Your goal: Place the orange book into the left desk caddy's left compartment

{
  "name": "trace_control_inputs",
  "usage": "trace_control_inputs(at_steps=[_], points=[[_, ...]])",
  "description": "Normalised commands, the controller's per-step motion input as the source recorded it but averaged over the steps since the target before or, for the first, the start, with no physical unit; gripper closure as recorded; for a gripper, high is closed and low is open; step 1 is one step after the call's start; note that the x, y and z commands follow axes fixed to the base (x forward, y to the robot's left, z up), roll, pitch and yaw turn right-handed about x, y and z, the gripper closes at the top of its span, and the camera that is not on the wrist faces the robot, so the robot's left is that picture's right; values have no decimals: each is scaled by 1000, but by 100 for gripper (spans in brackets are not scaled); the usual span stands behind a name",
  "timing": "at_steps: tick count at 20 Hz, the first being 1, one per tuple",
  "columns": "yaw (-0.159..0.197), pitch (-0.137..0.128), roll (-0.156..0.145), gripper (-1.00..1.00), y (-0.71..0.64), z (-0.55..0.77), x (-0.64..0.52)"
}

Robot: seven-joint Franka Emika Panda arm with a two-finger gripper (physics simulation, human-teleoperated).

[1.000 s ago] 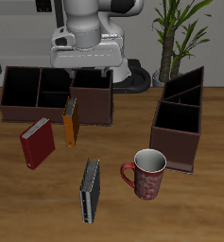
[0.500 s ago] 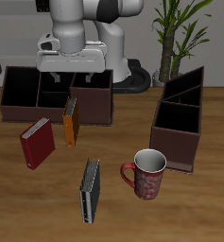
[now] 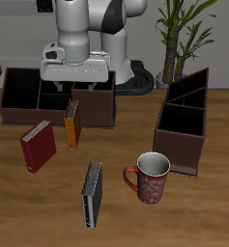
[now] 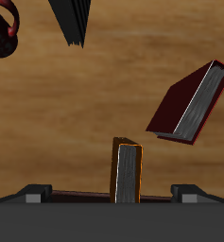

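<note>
The orange book [image 3: 71,125] stands on its edge on the table, just in front of the broadside caddy; in the wrist view [image 4: 128,171] its pale page edge shows. My gripper [image 3: 75,95] hangs above and slightly behind it, open and empty. In the wrist view my gripper [image 4: 111,193] has its jaws wide apart, with the book lined up between them and below. The right desk caddy [image 3: 179,123] stands short-end-on across the table, and its left compartment [image 3: 188,90] with the tall sloping walls is at its far end.
A dark-red book [image 3: 38,147] leans beside the orange one, also in the wrist view [image 4: 191,102]. A dark grey book [image 3: 92,194] and a red mug [image 3: 151,178] sit near the front. The broadside caddy [image 3: 19,108] is under my arm. A plant [image 3: 184,34] stands at the back.
My gripper has shifted across the broadside caddy and come down, so it now hangs lower, over the orange book. The books, mug and caddies have not moved.
</note>
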Motion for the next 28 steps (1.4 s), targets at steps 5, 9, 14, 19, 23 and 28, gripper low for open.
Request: trace_control_inputs(at_steps=[5, 9, 14, 19, 23, 28], points=[[-23, -40, -40, -100, -228, -172, -42], [3, -26, -17, -100, -97, -154, -30], [11, -38, -7, -100, -11, -233, -63], [-20, -17, 0, -100, -71, -226, -16], [4, 8, -15, -100, -29, -204, 96], [-37, 38, -6, -100, -53, -279, 92]])
